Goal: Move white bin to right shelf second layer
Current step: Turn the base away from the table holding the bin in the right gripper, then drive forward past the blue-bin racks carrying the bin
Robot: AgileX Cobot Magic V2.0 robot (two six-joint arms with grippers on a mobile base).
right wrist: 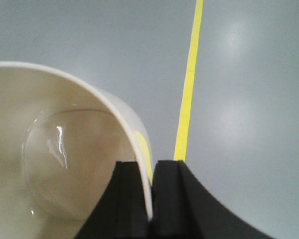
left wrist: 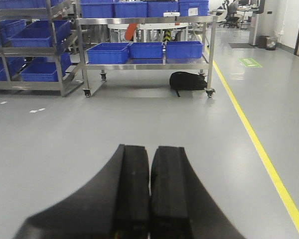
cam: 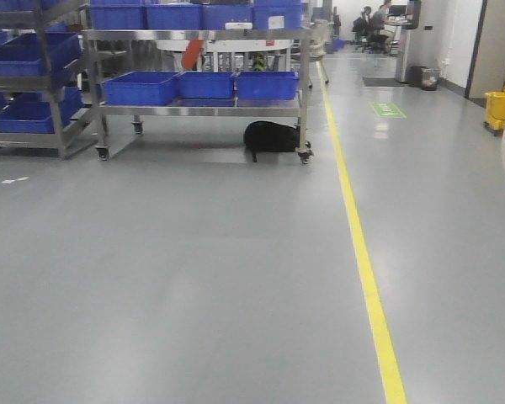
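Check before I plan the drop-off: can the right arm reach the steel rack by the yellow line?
Probably not yet. The right gripper is shut on the rim of the white bin, but the steel rack stands far off across bare floor. Nothing blocks the way; the base likely must drive closer.

A steel wheeled rack [cam: 194,35] with blue crates [cam: 207,84] at eleven o'clock, black bag [cam: 271,136] beneath; yellow floor line [cam: 364,261] runs toward one o'clock.

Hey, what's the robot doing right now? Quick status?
Right gripper shut on white bin rim, over floor by yellow line. Left gripper shut, empty. Black bag under rack ahead.
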